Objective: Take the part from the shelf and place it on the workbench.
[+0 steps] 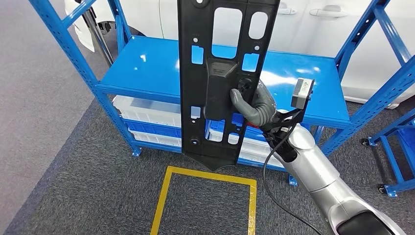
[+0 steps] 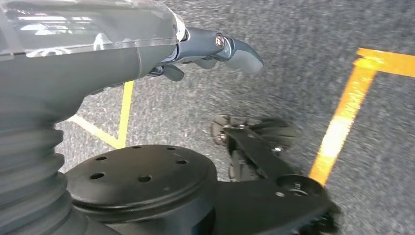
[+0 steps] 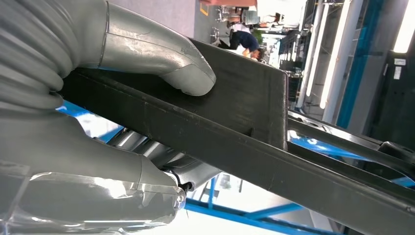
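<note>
Grey carpet [image 1: 73,196] covers the floor, with a yellow taped square [image 1: 205,196] at six o'clock in the head view and a white car body [image 1: 318,29] across the background from twelve to two o'clock. Blue steel shelving [image 1: 147,68] stands in front of the car, its top deck bare and glossy, and white and blue bins [image 1: 142,110] sit on the lower level at about nine o'clock from the picture's middle. A second blue rack on castors [image 1: 396,161] shows at four o'clock.

Hanging upright in the middle of the head view is the part [image 1: 220,78], a long black plastic panel with rectangular and rounded cut-outs, its pointed lower end just above the taped square and clear of the shelf deck. The right hand [image 1: 252,105] grips it at its raised middle block: the thick grey thumb [image 3: 161,56] presses one face, the other fingers are behind the panel, and the silver arm [image 1: 318,171] rises from five o'clock.

The left hand [image 2: 215,51] hangs low over the carpet in the left wrist view, its dark fingers curled slightly and holding nothing, with yellow tape lines [image 2: 342,117] on the floor nearby.
</note>
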